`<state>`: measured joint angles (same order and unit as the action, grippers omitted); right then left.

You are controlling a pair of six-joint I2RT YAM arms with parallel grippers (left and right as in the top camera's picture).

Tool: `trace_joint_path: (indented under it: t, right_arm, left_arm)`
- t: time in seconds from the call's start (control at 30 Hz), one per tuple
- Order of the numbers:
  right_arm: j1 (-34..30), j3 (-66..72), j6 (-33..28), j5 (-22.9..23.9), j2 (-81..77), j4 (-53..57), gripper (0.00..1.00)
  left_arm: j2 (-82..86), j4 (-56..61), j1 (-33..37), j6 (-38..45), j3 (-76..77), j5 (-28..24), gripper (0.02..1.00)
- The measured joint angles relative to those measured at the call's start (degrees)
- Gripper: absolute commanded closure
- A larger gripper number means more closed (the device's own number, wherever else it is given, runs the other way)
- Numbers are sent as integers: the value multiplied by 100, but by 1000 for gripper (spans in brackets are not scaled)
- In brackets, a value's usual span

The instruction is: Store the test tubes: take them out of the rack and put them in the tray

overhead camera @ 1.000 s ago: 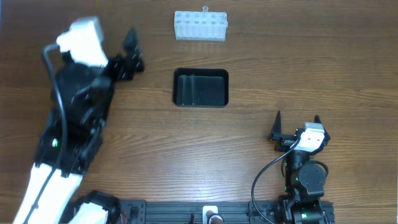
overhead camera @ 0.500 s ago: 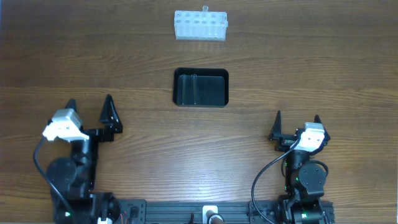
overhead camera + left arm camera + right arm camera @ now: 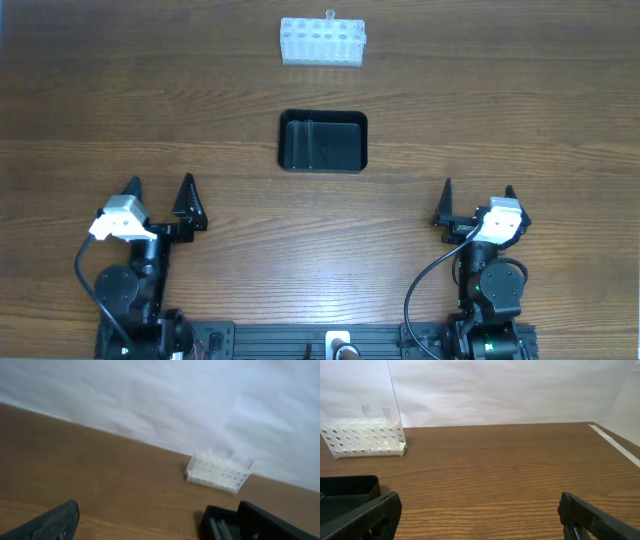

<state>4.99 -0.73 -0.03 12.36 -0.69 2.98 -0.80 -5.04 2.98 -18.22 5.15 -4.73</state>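
- Left gripper (image 3: 160,186): fingers spread and empty. It sits at the near left by its base, well apart from rack and tray.
- Right gripper (image 3: 478,190): fingers spread and empty. It sits at the near right by its base, also well apart from both.
- Step in hand, by my judgement: fetch a tube that is left in the rack. Bring your gripper down from directly above and close on the glass standing proud of the holes. Lift straight up until the tube clears, and only then carry it to the tray.
- Risk: the rack looks like light plastic, so a slanted pull may drag or tip it.
- Rack (image 3: 322,44): white and perforated, at the far centre of the table (image 3: 520,100). Two test tubes (image 3: 386,414) stand upright along its far side. The other holes look empty.
- Tray (image 3: 350,141): black and rectangular, at the centre, nearer than the rack and apart from it. Stored tubes (image 3: 314,140) seem to lie in its left part, but you cannot tell how many.
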Motion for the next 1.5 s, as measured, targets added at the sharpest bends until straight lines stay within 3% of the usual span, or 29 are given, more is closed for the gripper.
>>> trace_joint_path:
  t: [0.27,1.5]
  right_arm:
    - [0,0,-2,0,0,0,9]
    - [0,0,-2,0,0,0,7]
  left_arm:
    - [17,-1005,-2,2,-13,-31,20]
    - [17,-1001,-2,0,-13,-46,20]
